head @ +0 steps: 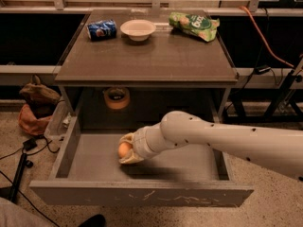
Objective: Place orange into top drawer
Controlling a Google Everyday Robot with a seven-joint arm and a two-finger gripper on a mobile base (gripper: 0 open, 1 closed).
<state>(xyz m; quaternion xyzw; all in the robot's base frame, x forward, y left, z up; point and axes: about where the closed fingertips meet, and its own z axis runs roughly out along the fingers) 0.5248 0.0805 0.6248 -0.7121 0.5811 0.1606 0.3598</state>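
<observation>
The orange (124,149) is small and round, held between the fingers of my gripper (126,149) low inside the open top drawer (90,157), left of its middle. The gripper is shut on the orange, just above or on the grey drawer floor; I cannot tell if they touch. My white arm (222,141) reaches in from the right across the drawer. The drawer's scratched front panel (142,195) faces me.
On the cabinet top (147,56) lie a blue can (101,30), a white bowl (138,29) and a green snack bag (195,25). A tan tape roll (116,98) sits at the back under the top. A brown bag (35,105) and cables lie on the floor left.
</observation>
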